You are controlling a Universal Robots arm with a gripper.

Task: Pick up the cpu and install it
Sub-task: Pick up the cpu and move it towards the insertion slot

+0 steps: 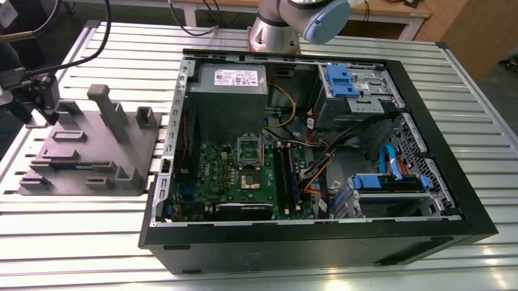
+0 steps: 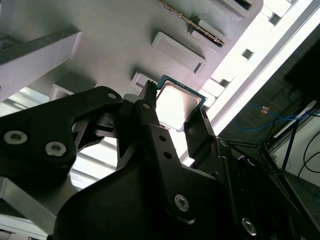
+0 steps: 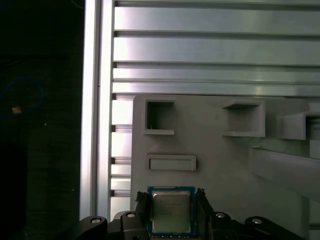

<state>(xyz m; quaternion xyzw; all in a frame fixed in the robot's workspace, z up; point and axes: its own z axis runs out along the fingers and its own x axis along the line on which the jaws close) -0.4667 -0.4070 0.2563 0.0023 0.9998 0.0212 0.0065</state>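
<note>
Here pincer (image 3: 171, 199) seems clamped on cpu (image 3: 171, 215) sides; lies flat, lid up, approx. square.

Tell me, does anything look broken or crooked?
Nothing stands out. The cpu sits straight at the gripper, by the grey holder, with no cracks or bends showing.

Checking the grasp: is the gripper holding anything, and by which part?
The gripper holds the cpu by two opposite side edges, one finger on each, over the grey fixture.
</note>
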